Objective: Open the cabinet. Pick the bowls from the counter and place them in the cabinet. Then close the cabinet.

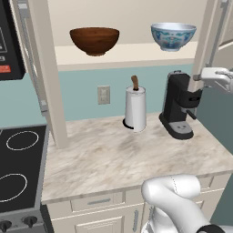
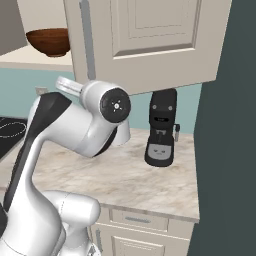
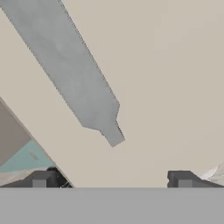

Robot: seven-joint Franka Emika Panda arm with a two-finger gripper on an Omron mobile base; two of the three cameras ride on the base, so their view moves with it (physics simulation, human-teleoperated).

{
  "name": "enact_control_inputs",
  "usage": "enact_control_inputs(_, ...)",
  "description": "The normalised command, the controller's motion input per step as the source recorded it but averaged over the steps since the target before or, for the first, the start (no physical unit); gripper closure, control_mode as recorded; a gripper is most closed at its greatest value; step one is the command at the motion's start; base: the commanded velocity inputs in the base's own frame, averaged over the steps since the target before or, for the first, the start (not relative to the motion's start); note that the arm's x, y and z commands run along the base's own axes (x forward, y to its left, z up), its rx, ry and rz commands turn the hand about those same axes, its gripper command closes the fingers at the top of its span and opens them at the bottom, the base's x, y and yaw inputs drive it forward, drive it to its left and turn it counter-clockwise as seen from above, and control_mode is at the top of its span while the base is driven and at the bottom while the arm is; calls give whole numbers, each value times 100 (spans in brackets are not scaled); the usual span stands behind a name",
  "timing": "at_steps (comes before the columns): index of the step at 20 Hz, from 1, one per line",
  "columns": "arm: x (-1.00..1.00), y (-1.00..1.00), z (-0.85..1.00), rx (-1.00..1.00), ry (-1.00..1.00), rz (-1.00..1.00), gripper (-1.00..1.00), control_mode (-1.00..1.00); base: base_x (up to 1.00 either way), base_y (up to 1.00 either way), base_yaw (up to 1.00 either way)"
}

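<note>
The cabinet stands open, its left door [image 1: 47,73] and right door [image 1: 207,43] swung out edge-on. On its pale shelf [image 1: 127,53] rest the dark brown bowl [image 1: 94,40] and the white and blue bowl [image 1: 173,36]. In the right base view the right door [image 2: 150,40] faces me with its silver bar handle [image 2: 87,37], and the brown bowl [image 2: 48,41] shows behind it. My gripper [image 3: 113,179] is open, close to the door face, with the handle [image 3: 74,74] running slantwise just above its fingertips [image 3: 43,179]. The hand [image 1: 217,77] sits beside the right door's lower edge.
On the counter [image 1: 113,154] stand a paper towel roll [image 1: 135,109] and a black coffee machine [image 1: 179,109]. A black stovetop [image 1: 20,164] lies at the left, with a dark appliance [image 1: 9,41] above it. A dark wall [image 2: 230,150] closes the right side.
</note>
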Motion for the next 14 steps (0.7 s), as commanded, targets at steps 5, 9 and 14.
enact_control_inputs(5,2,20,0,0,-13,3,-100,-100,0,0,0)
enact_control_inputs(9,11,34,0,0,-14,0,-100,-100,0,0,0)
enact_control_inputs(14,28,33,4,0,-5,0,-100,-100,0,0,0)
